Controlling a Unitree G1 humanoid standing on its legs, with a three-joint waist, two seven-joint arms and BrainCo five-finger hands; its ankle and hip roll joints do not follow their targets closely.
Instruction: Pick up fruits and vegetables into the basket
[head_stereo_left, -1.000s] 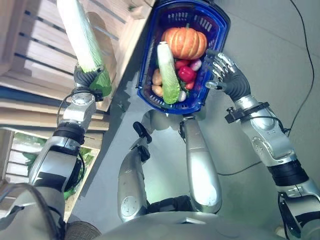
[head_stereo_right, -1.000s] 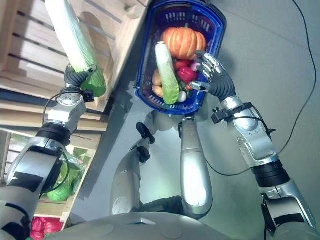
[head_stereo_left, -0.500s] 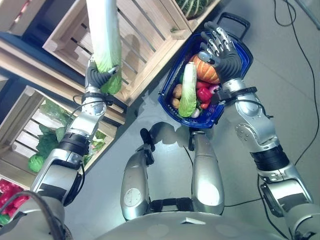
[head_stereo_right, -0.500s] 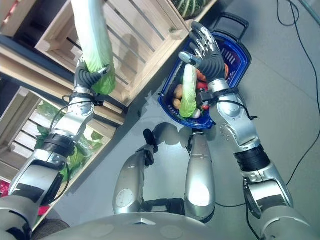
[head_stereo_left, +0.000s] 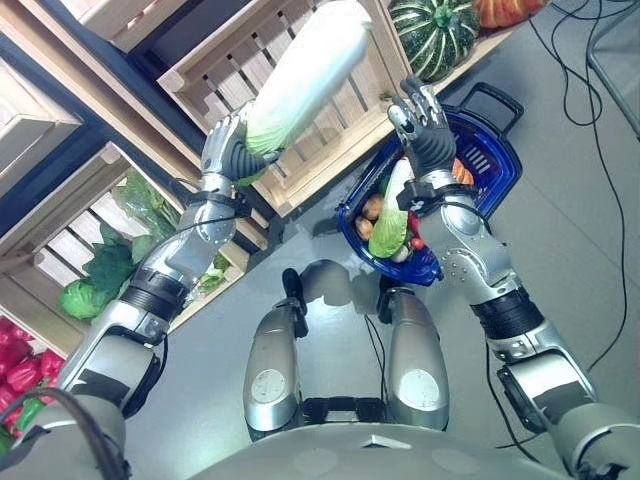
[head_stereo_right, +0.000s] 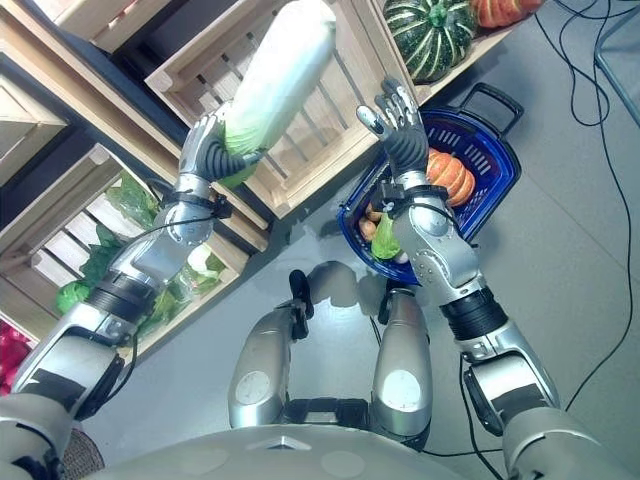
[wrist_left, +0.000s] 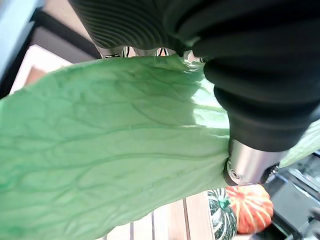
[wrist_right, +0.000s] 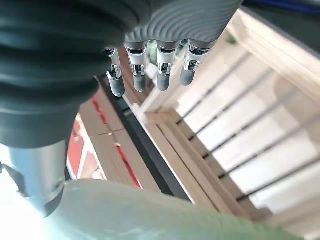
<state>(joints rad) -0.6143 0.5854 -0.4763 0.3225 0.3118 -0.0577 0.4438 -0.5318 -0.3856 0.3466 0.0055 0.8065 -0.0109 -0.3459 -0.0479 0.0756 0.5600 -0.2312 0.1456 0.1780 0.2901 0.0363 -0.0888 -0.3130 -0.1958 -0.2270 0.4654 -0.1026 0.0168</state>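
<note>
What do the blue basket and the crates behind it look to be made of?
The basket looks like glossy moulded plastic: slotted lattice walls, with a black handle. The crates look like pale unfinished wood: separate slats with gaps between them.

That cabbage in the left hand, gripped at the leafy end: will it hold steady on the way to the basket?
Probably stiff: the cabbage juts out unbent from the left hand. Held at one end, it may lever downward. Its smooth leaves could slip or tear.

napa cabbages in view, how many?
2. One napa cabbage is gripped in the left hand over the wooden crate; the other lies in the blue basket. More may be hidden.
</note>
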